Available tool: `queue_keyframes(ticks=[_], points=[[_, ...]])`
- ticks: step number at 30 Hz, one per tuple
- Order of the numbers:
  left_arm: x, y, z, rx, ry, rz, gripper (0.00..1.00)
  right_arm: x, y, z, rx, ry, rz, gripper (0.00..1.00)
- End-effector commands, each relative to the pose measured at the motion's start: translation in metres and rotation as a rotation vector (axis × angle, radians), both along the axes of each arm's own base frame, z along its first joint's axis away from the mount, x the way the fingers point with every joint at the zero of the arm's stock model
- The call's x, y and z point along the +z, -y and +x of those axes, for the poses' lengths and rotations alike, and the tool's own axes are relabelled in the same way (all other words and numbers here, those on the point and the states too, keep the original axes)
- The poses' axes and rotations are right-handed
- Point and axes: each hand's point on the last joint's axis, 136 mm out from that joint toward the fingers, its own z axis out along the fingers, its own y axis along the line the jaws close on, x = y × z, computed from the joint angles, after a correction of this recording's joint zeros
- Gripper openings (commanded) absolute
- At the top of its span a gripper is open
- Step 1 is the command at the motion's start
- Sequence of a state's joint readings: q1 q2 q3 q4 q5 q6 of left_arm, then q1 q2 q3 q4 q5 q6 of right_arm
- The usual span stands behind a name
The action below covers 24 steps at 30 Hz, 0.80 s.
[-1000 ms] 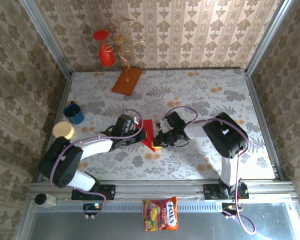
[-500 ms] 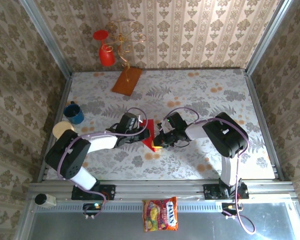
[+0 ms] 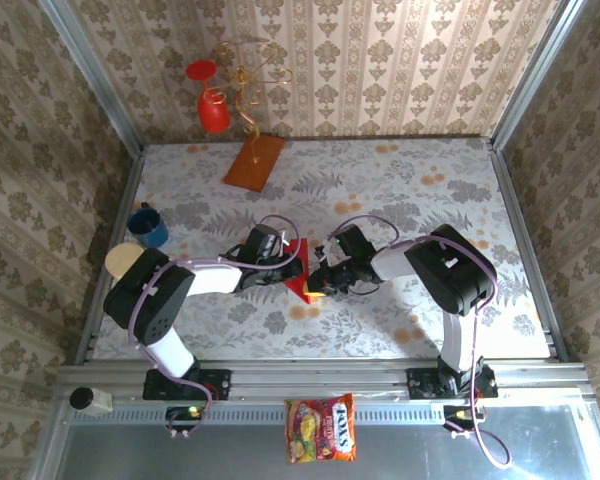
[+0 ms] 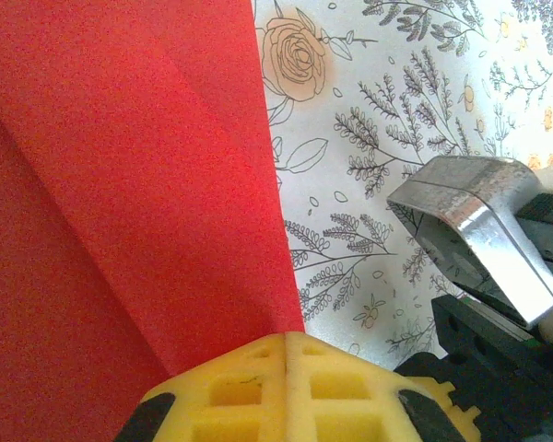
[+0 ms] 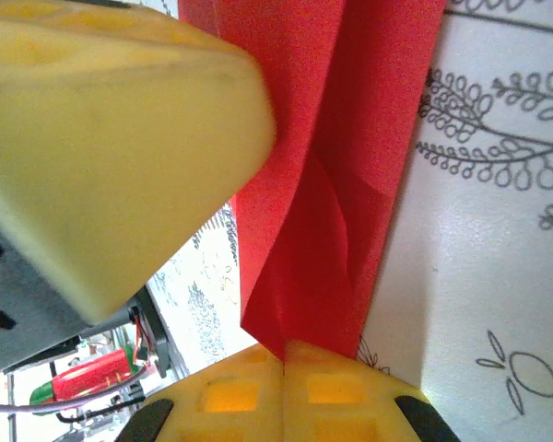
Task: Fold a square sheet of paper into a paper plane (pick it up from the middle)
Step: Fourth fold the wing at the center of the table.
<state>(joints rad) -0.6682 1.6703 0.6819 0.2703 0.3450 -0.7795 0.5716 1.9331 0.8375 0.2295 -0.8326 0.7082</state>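
Nearest, a candy bag [image 3: 321, 428] lies on the front rail, well apart from the work. Past the arm bases, in the middle of the floral table [image 3: 400, 190], lies the partly folded red paper [image 3: 299, 262], and both grippers meet on it. The right gripper [image 3: 317, 280] has its yellow pads pressed together on a raised fold of the sheet, which runs straight into their seam. The left gripper [image 3: 286, 268] is pressed shut too, its tip at the paper's long edge; I cannot tell whether it pinches the paper or only bears down on it. The step looks like setting a long crease. One tip should pin the layers flat while the other slides low and slowly along the fold, so the edges line up and nothing tears. Farther back, an orange-brown board [image 3: 254, 162] and a red goblet [image 3: 212, 110] sit well clear.
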Motion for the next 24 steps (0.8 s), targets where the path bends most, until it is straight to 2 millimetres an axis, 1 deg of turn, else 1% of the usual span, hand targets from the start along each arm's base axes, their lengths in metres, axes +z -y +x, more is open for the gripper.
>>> queue_keyframes(ticks=[1,2,4,6,7,10,13,16,20,24], points=[[0.004,0.010,0.005,-0.033,0.042,-0.010,0.00,-0.050,0.027,-0.016,-0.060,-0.110,-0.168,0.00],[0.002,0.009,0.006,-0.030,0.042,-0.008,0.00,-0.049,0.027,-0.016,-0.058,-0.111,-0.167,0.01],[-0.001,0.008,0.005,-0.028,0.036,0.001,0.00,-0.044,0.029,-0.015,-0.061,-0.100,-0.161,0.14],[-0.006,0.006,0.005,-0.023,0.030,0.012,0.00,-0.034,0.033,-0.012,-0.065,-0.079,-0.164,0.25],[-0.008,0.005,0.004,-0.019,0.026,0.016,0.00,-0.027,0.036,-0.010,-0.071,-0.062,-0.167,0.28],[-0.012,0.003,0.002,-0.015,0.018,0.024,0.00,-0.009,0.046,-0.004,-0.091,-0.013,-0.179,0.29],[-0.015,0.001,0.001,-0.004,0.011,0.025,0.00,0.003,0.047,-0.001,-0.097,0.018,-0.181,0.24],[-0.016,-0.001,0.000,0.003,0.008,0.026,0.00,0.012,0.042,0.000,-0.096,0.032,-0.170,0.15],[-0.017,-0.002,0.000,0.011,0.006,0.028,0.00,0.022,0.026,0.001,-0.078,0.055,-0.154,0.05],[-0.019,-0.004,-0.001,0.013,0.002,0.033,0.00,0.034,0.005,0.003,-0.055,0.086,-0.139,0.02]])
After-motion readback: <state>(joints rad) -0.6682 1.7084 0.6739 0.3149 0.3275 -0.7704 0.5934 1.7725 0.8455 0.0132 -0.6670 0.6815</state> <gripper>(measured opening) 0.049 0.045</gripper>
